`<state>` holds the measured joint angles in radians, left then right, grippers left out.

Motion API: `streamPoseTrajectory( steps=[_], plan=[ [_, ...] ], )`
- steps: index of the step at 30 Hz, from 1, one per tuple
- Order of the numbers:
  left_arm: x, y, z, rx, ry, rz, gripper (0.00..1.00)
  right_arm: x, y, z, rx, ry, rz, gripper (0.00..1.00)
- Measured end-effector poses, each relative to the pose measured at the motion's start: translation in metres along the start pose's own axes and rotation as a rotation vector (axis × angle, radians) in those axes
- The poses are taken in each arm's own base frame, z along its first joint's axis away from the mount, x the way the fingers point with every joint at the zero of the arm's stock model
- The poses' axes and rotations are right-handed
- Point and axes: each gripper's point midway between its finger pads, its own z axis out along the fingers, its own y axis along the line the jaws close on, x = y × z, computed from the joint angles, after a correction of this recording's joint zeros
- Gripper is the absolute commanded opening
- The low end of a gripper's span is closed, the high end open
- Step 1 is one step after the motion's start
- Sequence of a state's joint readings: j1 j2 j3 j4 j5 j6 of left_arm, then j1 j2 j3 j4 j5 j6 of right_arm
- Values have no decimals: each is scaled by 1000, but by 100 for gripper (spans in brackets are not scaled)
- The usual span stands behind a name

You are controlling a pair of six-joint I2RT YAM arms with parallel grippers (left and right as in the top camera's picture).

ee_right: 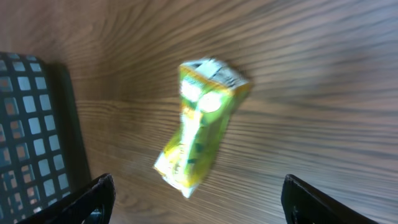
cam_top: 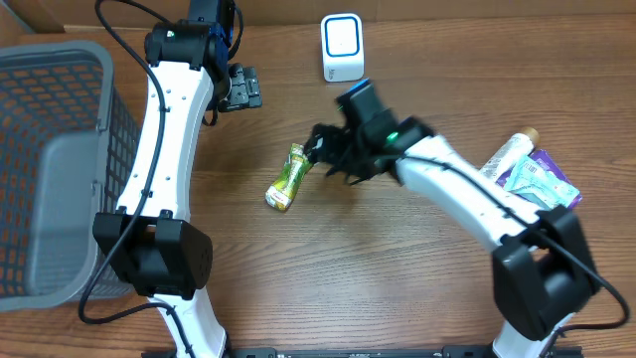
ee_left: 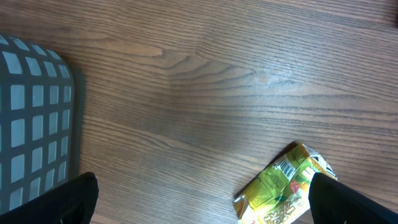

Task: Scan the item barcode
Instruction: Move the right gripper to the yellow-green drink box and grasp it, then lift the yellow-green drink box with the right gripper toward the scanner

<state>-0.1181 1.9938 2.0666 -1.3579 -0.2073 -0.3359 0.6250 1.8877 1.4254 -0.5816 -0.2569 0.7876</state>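
The item, a crumpled yellow-green packet [cam_top: 288, 179], lies flat on the wooden table. A small barcode [ee_left: 286, 168] shows on its upper face in the left wrist view. My right gripper [cam_top: 326, 151] hovers just right of the packet's top end, open, nothing between its fingers; its wrist view looks down on the packet [ee_right: 202, 124], blurred, ahead of the wide jaws [ee_right: 202, 199]. My left gripper [cam_top: 241, 88] hangs open farther back-left, empty [ee_left: 202, 202], with the packet [ee_left: 283, 186] near its right finger. A white scanner [cam_top: 341, 48] stands at the back.
A grey mesh basket [cam_top: 60, 159] fills the left side, and its wall shows in both wrist views [ee_left: 31, 124] [ee_right: 31, 124]. Several other packaged goods [cam_top: 532, 169] lie at the right edge, by the right arm's base.
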Motion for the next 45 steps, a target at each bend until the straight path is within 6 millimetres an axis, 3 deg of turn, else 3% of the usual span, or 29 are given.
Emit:
streamPoseTrajectory(
  steps=[9, 14, 16, 23, 28, 33, 36, 40, 45],
  plan=[
    [0, 0, 0, 0, 0, 0, 100, 23, 4, 66, 17, -9, 46, 74],
    [0, 0, 0, 0, 0, 0, 100, 33, -11, 94, 57, 14, 62, 47],
    [0, 0, 0, 0, 0, 0, 100, 34, -14, 96, 63, 18, 70, 47],
    [0, 0, 0, 0, 0, 0, 100, 47, -31, 84, 140, 101, 19, 45],
    [0, 0, 0, 0, 0, 0, 100, 42, -54, 52, 225, 180, -121, 60],
    [0, 0, 0, 0, 1, 0, 99, 17, -69, 18, 239, 195, -275, 70],
    [0, 0, 0, 0, 0, 0, 100, 13, -81, 6, 222, 237, -320, 76],
    [0, 0, 0, 0, 0, 0, 100, 20, -78, -1, 108, 317, -399, 85],
    [0, 0, 0, 0, 0, 0, 100, 40, -58, 3, 31, 366, -519, 88]
  ],
)
